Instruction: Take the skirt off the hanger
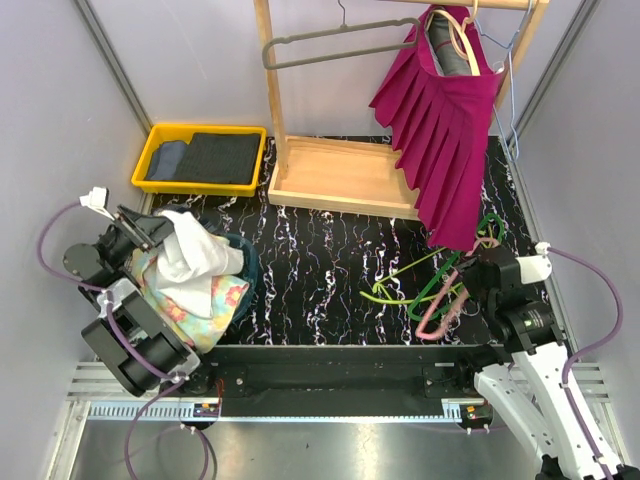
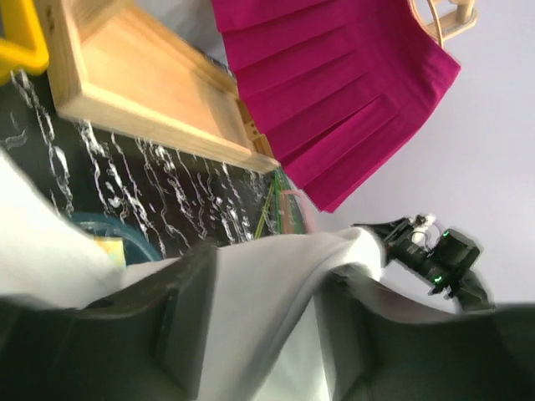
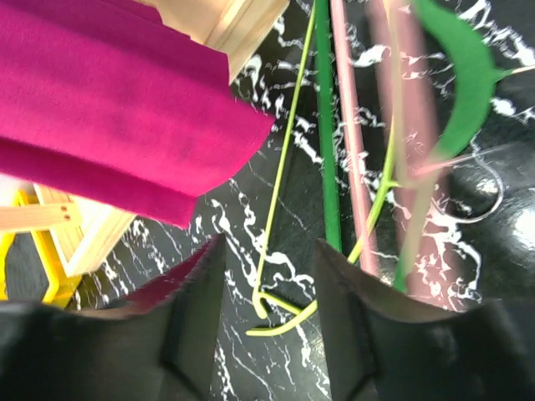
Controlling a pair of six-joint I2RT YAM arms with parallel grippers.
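Note:
The magenta pleated skirt point(image 1: 440, 125) hangs tilted from a pale hanger point(image 1: 458, 40) on the wooden rack's rail at the back right; it also fills the top of the left wrist view point(image 2: 334, 92) and the right wrist view point(image 3: 109, 109). My left gripper point(image 1: 150, 232) is at the far left over a heap of clothes. Its jaws stand apart, with a white garment point(image 2: 259, 309) draped loosely between the fingers. My right gripper point(image 1: 480, 262) hovers open below the skirt's hem, above loose hangers, with nothing between its fingers point(image 3: 192, 317).
Green, pink and yellow hangers point(image 1: 440, 285) lie tangled on the black marbled table point(image 1: 330, 260). The rack's wooden base tray point(image 1: 340, 175) sits behind. A yellow bin point(image 1: 155, 140) with dark folded clothes stands at the back left. An empty grey hanger point(image 1: 330, 45) hangs on the rail.

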